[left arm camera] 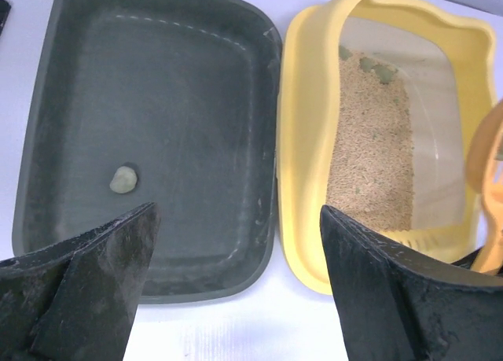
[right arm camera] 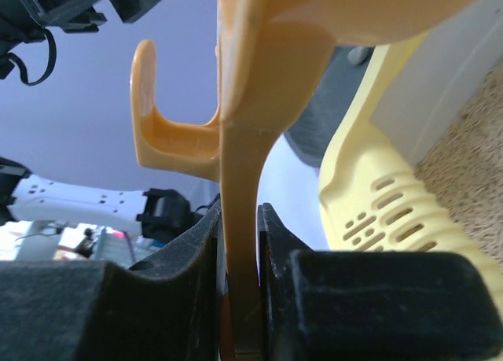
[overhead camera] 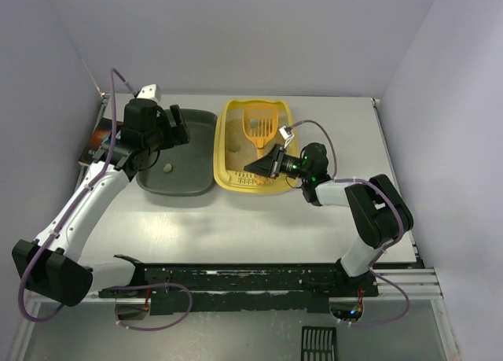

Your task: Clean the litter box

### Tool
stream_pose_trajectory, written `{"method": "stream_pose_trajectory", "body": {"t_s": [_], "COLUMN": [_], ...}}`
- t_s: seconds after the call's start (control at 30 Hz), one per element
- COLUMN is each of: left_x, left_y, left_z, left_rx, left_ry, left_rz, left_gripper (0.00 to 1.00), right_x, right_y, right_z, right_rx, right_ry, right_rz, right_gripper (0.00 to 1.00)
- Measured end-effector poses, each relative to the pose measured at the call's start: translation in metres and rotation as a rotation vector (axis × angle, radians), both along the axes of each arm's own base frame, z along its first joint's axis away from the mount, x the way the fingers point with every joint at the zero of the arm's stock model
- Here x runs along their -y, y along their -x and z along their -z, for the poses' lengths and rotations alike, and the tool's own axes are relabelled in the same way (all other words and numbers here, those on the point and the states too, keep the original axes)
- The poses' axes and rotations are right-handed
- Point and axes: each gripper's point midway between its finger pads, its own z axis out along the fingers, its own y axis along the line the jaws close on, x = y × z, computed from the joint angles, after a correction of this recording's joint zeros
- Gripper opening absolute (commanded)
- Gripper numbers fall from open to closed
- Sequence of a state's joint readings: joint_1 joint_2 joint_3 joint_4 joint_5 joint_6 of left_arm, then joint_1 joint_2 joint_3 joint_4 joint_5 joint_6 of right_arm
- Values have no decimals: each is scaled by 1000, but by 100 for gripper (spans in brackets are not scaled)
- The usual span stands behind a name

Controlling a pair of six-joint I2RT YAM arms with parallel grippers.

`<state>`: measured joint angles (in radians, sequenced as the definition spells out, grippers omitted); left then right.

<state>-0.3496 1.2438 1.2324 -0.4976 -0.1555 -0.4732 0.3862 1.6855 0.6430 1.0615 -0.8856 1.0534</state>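
Note:
The yellow litter box [overhead camera: 236, 176] with beige litter lies at the table's middle; it also shows in the left wrist view [left arm camera: 306, 141] and the right wrist view [right arm camera: 369, 196]. My right gripper [overhead camera: 267, 164] is shut on the handle of the orange-yellow slotted scoop [overhead camera: 262, 125], which hovers over the box; the handle [right arm camera: 240, 219] stands pinched between my jaws. My left gripper [overhead camera: 179, 129] is open and empty over the dark grey-green tray [overhead camera: 200, 125], which holds one pale clump [left arm camera: 123, 179]. Small greenish clumps [left arm camera: 385, 71] lie in the litter's far end.
A dark flat object [overhead camera: 96, 145] lies at the table's left edge beside the left arm. Grey walls close in the table at back and sides. A black slotted piece [overhead camera: 318, 343] lies below the table's front edge.

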Motion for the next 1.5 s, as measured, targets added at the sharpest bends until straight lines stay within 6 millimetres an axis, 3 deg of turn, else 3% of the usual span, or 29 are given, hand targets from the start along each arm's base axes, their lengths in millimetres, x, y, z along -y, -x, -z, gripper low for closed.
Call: {"method": "stream_pose_trajectory", "body": {"t_s": [0.23,0.43,0.57,0.7,0.77,0.97,1.27,1.4,1.5], "left_x": [-12,-22,-23,-24,-25,-28,-31,-42,-58], "left_y": [1,-1,0,0,-1,-1,2,3,0], "left_z": [19,28,32,33,34,38,34,29,6], "left_rx": [-36,-49,-60,-67,-70,-84,-73,-75,-57], "left_ry": [-24,-27,-24,-2,13,36,44,5,-50], "left_rz": [-30,-56,-60,-69,-74,-88,-92,-114,-133], "left_gripper": [94,95,95,95,95,95,95,93,92], "right_x": [9,20,16,-7,-16,-40,-33,-41,-67], "right_y": [-11,-13,-24,-58,-63,-19,28,34,17], "right_z": [-14,-11,8,13,18,18,34,23,-11], "right_rx": [140,186,63,-143,-222,-280,-409,-409,-268], "right_ry": [53,133,222,315,393,530,319,288,331], "right_rz": [114,186,163,101,106,34,-84,-126,-128], "right_gripper": [0,0,0,0,0,0,0,0,0]}}
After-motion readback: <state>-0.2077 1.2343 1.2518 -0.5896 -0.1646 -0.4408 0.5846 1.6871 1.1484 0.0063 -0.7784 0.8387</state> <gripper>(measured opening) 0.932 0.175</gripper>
